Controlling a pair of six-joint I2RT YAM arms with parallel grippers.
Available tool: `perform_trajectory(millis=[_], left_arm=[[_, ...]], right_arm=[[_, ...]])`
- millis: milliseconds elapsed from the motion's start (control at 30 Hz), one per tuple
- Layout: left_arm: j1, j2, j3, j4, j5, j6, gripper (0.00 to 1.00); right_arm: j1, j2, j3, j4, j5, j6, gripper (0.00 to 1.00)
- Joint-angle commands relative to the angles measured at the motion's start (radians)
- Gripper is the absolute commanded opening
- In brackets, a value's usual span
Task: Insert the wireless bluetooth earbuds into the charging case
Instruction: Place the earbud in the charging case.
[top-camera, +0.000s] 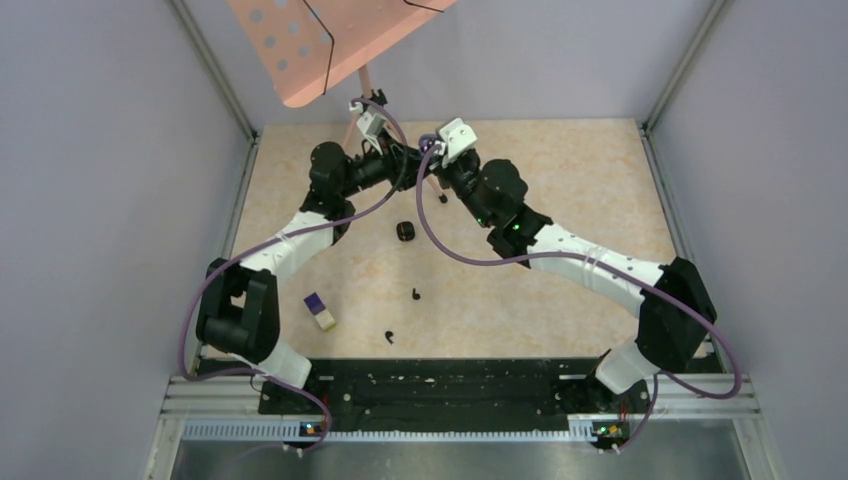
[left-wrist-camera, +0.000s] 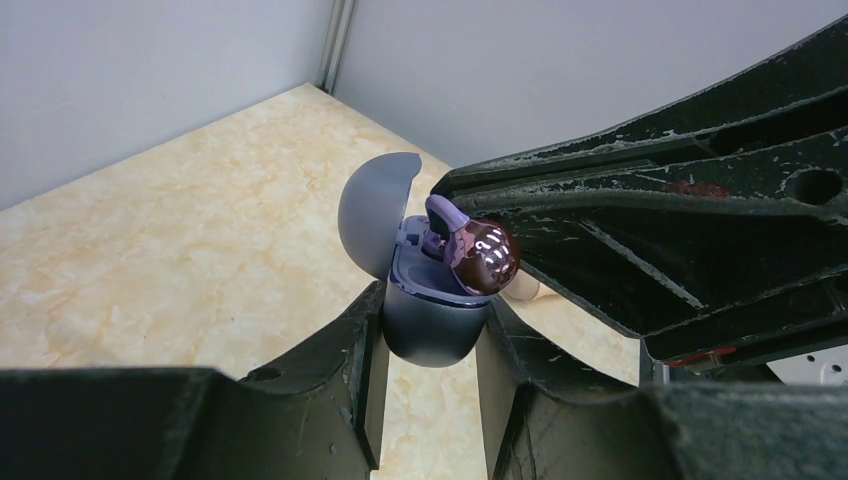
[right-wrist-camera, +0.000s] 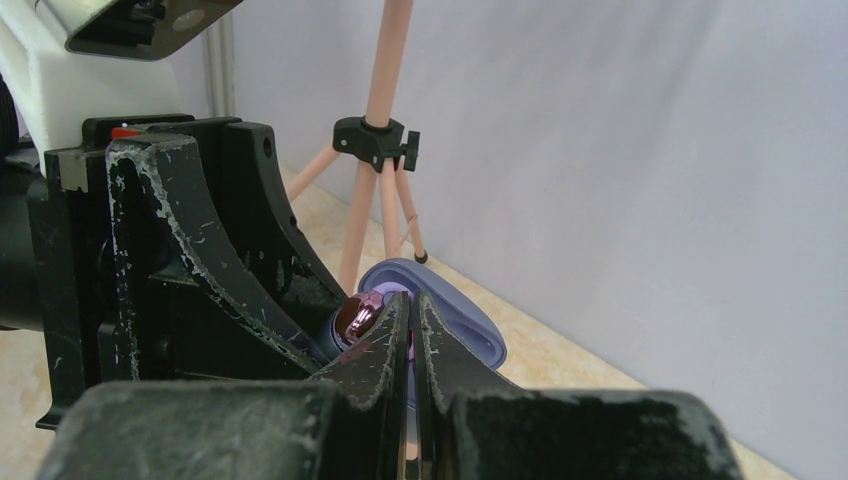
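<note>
My left gripper (left-wrist-camera: 432, 312) is shut on the base of a grey-purple charging case (left-wrist-camera: 430, 330), held above the table with its lid (left-wrist-camera: 378, 208) open. My right gripper (right-wrist-camera: 410, 308) is shut on a shiny pale purple earbud (left-wrist-camera: 482, 256), held at the case's open mouth; it also shows in the right wrist view (right-wrist-camera: 355, 315). In the top view the two grippers meet at the back middle, left (top-camera: 412, 158) and right (top-camera: 436, 168). Two black comma-shaped earbuds lie on the table, one (top-camera: 415, 294) and another (top-camera: 390, 337). I see no second purple bud.
A small black case (top-camera: 404, 231) sits mid-table. A purple-and-cream block (top-camera: 320, 311) lies at the front left. A pink tripod (right-wrist-camera: 385, 140) stands at the back wall just behind the grippers, with a pink perforated board (top-camera: 300, 50) above it.
</note>
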Motion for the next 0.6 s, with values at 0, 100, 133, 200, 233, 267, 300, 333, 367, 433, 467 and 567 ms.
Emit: perform_trajectory(millis=[0, 100, 133, 200, 233, 267, 300, 333, 367, 433, 467, 567], left_arm=[[-0.003, -0.051, 0.0, 0.053, -0.007, -0.009, 0.0], [-0.002, -0.052, -0.005, 0.05, -0.003, -0.006, 0.0], [-0.003, -0.053, -0.006, 0.049, -0.003, -0.006, 0.0], [-0.003, -0.054, -0.008, 0.047, 0.001, -0.004, 0.0], [-0.003, -0.054, -0.008, 0.047, 0.003, -0.003, 0.0], [-0.003, -0.054, -0.008, 0.047, 0.003, -0.003, 0.0], [-0.003, -0.055, -0.008, 0.046, 0.003, -0.002, 0.0], [-0.003, -0.054, -0.007, 0.047, 0.003, -0.001, 0.0], [-0.003, -0.054, -0.007, 0.047, 0.003, -0.001, 0.0], [-0.003, -0.055, -0.006, 0.047, 0.002, -0.001, 0.0], [-0.003, -0.055, -0.007, 0.047, 0.0, -0.001, 0.0], [0.0, -0.053, -0.006, 0.044, -0.011, -0.003, 0.0]], right_arm=[[0.018, 0.006, -0.001, 0.044, 0.019, -0.012, 0.0], [0.017, 0.011, -0.001, 0.051, 0.024, -0.013, 0.0], [0.018, 0.012, 0.001, 0.054, 0.025, -0.016, 0.0], [0.018, 0.015, 0.004, 0.057, 0.031, -0.02, 0.0], [0.019, 0.018, 0.004, 0.057, 0.035, -0.021, 0.0], [0.019, 0.019, 0.005, 0.053, 0.035, -0.023, 0.0], [0.018, 0.021, 0.006, 0.049, 0.033, -0.025, 0.0], [0.019, 0.024, 0.009, 0.045, 0.032, -0.026, 0.0], [0.018, 0.026, 0.011, 0.039, 0.03, -0.03, 0.0], [0.018, 0.03, 0.015, 0.017, 0.012, -0.039, 0.0], [0.019, 0.031, 0.018, 0.003, -0.007, -0.045, 0.0], [0.018, 0.029, 0.026, -0.021, -0.026, -0.035, 0.0]])
